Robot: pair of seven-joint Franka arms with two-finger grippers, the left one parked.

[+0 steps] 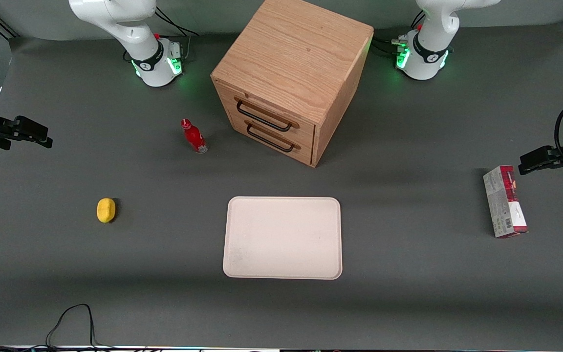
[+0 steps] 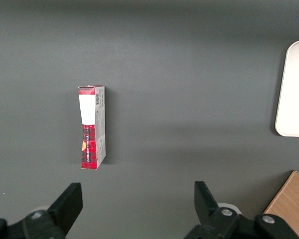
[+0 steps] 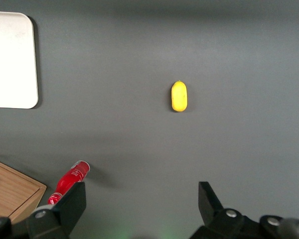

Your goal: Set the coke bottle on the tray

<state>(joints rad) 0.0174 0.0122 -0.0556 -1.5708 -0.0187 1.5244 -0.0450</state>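
Observation:
The coke bottle (image 1: 194,136), small and red with a red cap, stands upright on the grey table beside the wooden cabinet, toward the working arm's end. It is farther from the front camera than the tray (image 1: 282,238), a flat cream-white rectangle lying bare in front of the cabinet's drawers. My right gripper (image 1: 42,137) hovers above the table at the working arm's end, well apart from the bottle, open and empty. In the right wrist view the gripper (image 3: 141,199) is wide open, the bottle (image 3: 70,178) shows beside one finger, and a corner of the tray (image 3: 12,59) is visible.
A wooden two-drawer cabinet (image 1: 291,63) stands mid-table, farther from the front camera than the tray. A yellow lemon-like object (image 1: 106,210) lies toward the working arm's end, also in the right wrist view (image 3: 179,96). A red-and-grey carton (image 1: 504,201) lies toward the parked arm's end.

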